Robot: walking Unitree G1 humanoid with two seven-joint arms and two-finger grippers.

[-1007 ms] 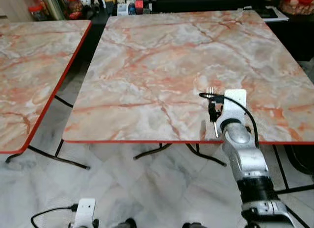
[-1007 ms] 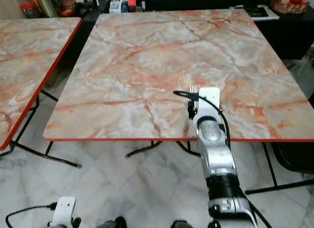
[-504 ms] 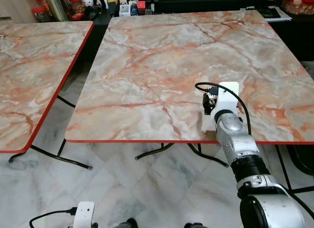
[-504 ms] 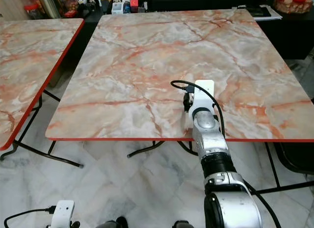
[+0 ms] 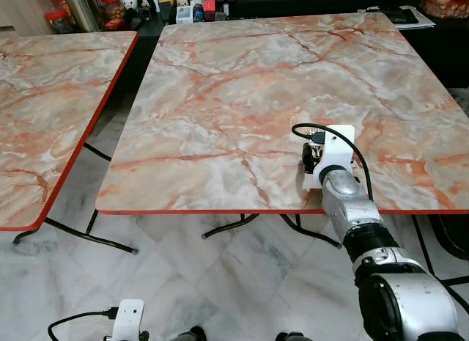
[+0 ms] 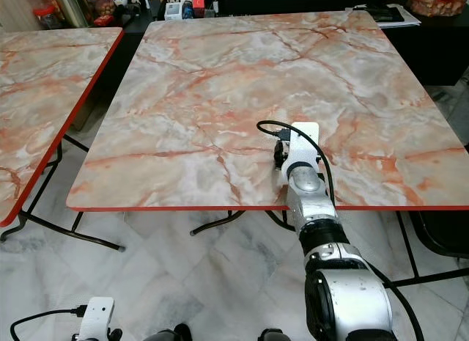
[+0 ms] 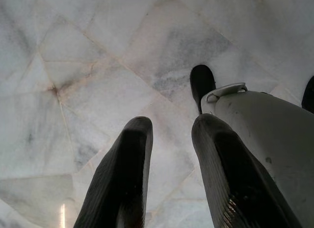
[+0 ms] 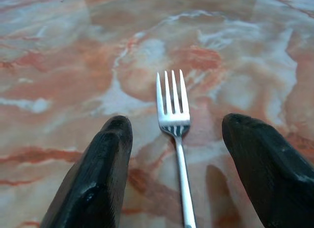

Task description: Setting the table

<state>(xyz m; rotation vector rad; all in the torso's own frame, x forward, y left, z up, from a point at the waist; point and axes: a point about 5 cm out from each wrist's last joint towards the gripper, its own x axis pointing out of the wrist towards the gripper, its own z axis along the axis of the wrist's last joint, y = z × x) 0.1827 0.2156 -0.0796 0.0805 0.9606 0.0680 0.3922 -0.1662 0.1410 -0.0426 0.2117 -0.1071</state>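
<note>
Jars and tins (image 5: pixel 80 7) stood crowded on the dark counter beyond the far left corner of the marble table (image 5: pixel 242 99), too small for me to tell what they held. On that table, close to its near red edge and right of the middle, lay the fork (image 8: pixel 174 135): plain bright steel, four slim tines, a narrow neck and a thin straight handle, flat on the orange-veined marble with its tines pointing toward the far side. My right gripper (image 8: pixel 179 169) sat low over the tabletop with its fingers (image 8: pixel 95 184) spread wide, one to each side of the handle and touching none of it. A second marble table (image 5: pixel 44 106) stood to the left. My left gripper (image 7: pixel 169 174) hung down by my side over the pale marble floor (image 7: pixel 98 66), its fingers slightly parted and holding nothing.
</note>
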